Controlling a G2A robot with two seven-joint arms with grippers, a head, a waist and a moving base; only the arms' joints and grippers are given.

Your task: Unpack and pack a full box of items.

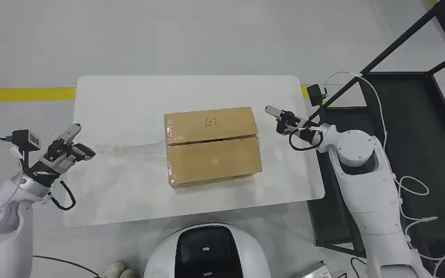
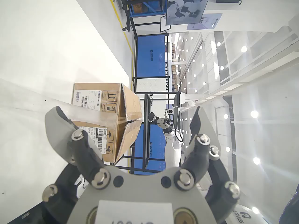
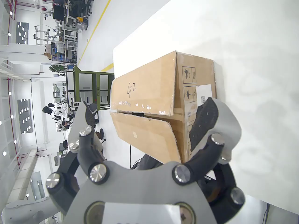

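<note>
A brown cardboard box (image 1: pixel 212 146) stands in the middle of the white table (image 1: pixel 125 104), its two top flaps folded down with a thin gap along the seam. A clear strip of tape (image 1: pixel 132 147) stretches from the box's left end to my left gripper (image 1: pixel 80 140). In the left wrist view that gripper (image 2: pixel 127 115) is open, and the tape (image 2: pixel 93 116) reaches one finger (image 2: pixel 58 120) in front of the box (image 2: pixel 98 96). My right gripper (image 1: pixel 276 117) hovers open just off the box's right end. Its wrist view looks past the gripper (image 3: pixel 147 106) at the box (image 3: pixel 144 87).
A black metal frame and a dark cart (image 1: pixel 389 104) stand close beside the table's right edge. A yellow line (image 1: pixel 35 92) runs on the floor to the left. Bare table surface lies behind and in front of the box.
</note>
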